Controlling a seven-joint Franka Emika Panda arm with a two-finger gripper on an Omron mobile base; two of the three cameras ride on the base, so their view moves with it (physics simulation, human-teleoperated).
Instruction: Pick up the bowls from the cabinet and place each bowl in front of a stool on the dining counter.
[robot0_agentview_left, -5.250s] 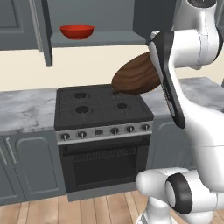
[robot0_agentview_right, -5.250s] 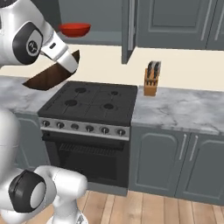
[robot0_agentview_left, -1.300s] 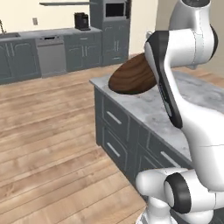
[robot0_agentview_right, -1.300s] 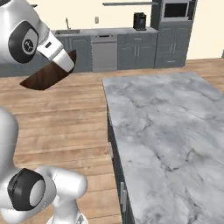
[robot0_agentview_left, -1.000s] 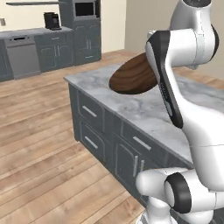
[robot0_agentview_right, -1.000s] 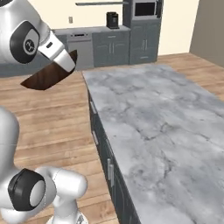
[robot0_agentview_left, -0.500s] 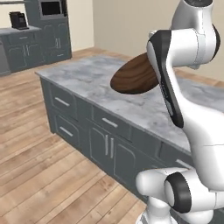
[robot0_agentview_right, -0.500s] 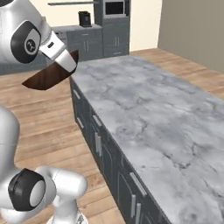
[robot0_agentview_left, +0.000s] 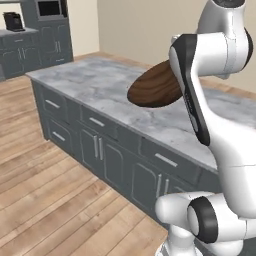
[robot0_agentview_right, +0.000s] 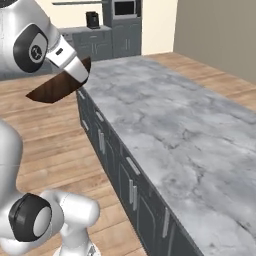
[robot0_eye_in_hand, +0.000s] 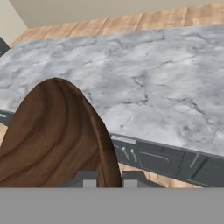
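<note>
A dark brown wood-grain bowl (robot0_agentview_left: 155, 90) hangs tilted in the air, pinched at its rim by my gripper (robot0_agentview_left: 176, 86), which is shut on it. From the right base view the same bowl (robot0_agentview_right: 56, 85) sits below the hand, over the wooden floor beside the dining counter (robot0_agentview_right: 180, 130). In the hand view the bowl (robot0_eye_in_hand: 52, 135) stands on edge in the lower left, its rim between the fingertips (robot0_eye_in_hand: 89, 179), with the marble top of the dining counter (robot0_eye_in_hand: 153, 87) beyond it. The dining counter (robot0_agentview_left: 100, 90) lies just ahead of the arm in the left base view.
The island's dark grey base has drawers and doors with bar handles (robot0_agentview_left: 95, 145) facing the wooden floor (robot0_agentview_left: 45, 200). Grey kitchen cabinets with a built-in oven (robot0_agentview_right: 125, 10) and a coffee machine (robot0_agentview_right: 92, 19) stand along the far wall.
The base has driven and turned, so the whole scene has shifted: the island has swung closer and more in front. The bowl has stayed gripped in the same pose.
</note>
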